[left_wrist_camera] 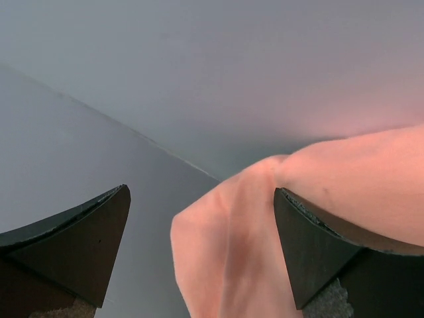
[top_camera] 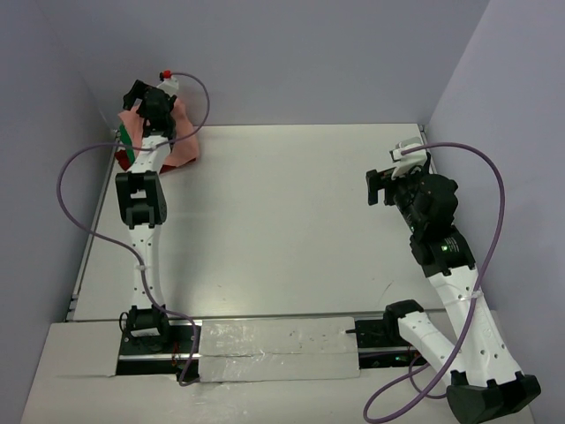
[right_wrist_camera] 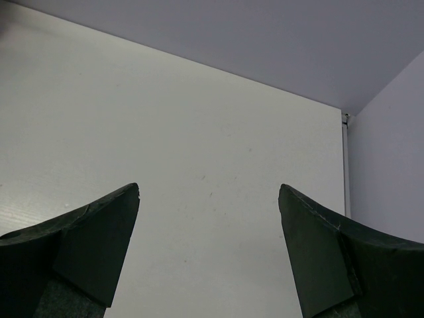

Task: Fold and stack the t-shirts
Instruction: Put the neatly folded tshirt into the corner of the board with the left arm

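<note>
The left claw (left_wrist_camera: pixel 201 192) is spread wide and grips nothing. The salmon-pink t-shirt (left_wrist_camera: pixel 225 258) bulges up between its fingers (left_wrist_camera: pixel 73 245) and drapes over one of them. Beneath the claw, the left arm (top_camera: pixel 141 199) hides most of the pile: a green t-shirt (top_camera: pixel 124 141) edge peeks out beside it, perhaps dark red cloth (top_camera: pixel 122 162) too. The right claw (right_wrist_camera: pixel 209 192) gapes empty over the white desk (right_wrist_camera: pixel 199 119).

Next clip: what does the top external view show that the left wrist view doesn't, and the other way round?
Only top external: the right end effector over the table, and slivers of the green shirt and dark red shirt beside the left arm in the far-left corner. Only left wrist: the salmon-pink shirt lying against one finger, jaws wide apart, nothing clamped. Both: that shirt and the left end effector at it.
</note>
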Robot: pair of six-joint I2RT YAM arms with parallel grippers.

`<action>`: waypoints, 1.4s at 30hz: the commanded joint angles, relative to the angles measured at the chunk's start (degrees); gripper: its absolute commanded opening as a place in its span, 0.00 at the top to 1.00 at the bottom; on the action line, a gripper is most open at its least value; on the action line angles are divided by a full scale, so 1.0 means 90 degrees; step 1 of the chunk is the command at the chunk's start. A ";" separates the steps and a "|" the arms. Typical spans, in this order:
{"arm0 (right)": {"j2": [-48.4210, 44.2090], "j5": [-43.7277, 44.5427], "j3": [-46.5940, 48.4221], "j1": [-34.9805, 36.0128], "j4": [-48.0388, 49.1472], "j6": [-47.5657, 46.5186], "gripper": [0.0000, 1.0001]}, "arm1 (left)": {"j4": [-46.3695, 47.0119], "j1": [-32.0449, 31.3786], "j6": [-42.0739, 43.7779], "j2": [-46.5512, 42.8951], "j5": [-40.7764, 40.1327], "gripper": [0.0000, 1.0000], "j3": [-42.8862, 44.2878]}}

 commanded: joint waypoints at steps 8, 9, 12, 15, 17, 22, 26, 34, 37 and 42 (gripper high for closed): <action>-0.0176 0.0054 -0.0078 -0.0039 0.0228 -0.0031 0.08 | 0.1416 0.0467 -0.1264 -0.2763 -0.0325 0.01 -0.2035; -0.0185 0.0055 -0.0068 -0.0039 0.0228 0.0008 0.08 | 0.1348 0.0545 -0.1449 -0.3017 -0.0266 0.01 -0.2171; -0.0273 0.0015 -0.0058 -0.0048 0.0228 0.0095 0.08 | 0.1163 0.0692 -0.2278 -0.4130 0.0064 0.01 -0.2582; -0.0420 -0.0023 -0.0097 -0.0048 0.0238 0.0174 0.08 | 0.0911 0.0848 -0.3010 -0.5507 0.0918 0.01 -0.3158; -0.0498 -0.0140 -0.0078 -0.0039 0.0228 0.0232 0.08 | -0.0123 0.0965 -0.3841 -0.6366 0.1208 0.01 -0.3179; -0.0216 -0.0628 0.0098 -0.0048 -0.0055 0.0448 0.08 | -0.2441 0.1054 -0.4644 -0.8124 0.4008 0.01 -0.4103; -0.0039 -0.0698 0.0176 -0.0039 -0.0036 0.0545 0.08 | -0.2138 0.1064 -0.5045 -0.9755 0.5094 0.01 -0.6407; 0.0097 -0.0052 -0.0136 -0.0029 0.0637 0.1062 0.00 | -0.0755 0.1063 -0.5650 -1.0890 0.5340 0.01 -0.9562; 0.0322 0.0064 -0.0331 -0.0029 0.1106 0.1344 0.00 | 0.0475 0.1063 -0.5728 -1.0959 0.5253 0.01 -1.0656; 0.0313 0.0727 -0.1550 -0.0048 0.3077 0.1385 0.00 | 0.1735 0.1063 -0.5504 -1.0131 0.5096 0.01 -1.1517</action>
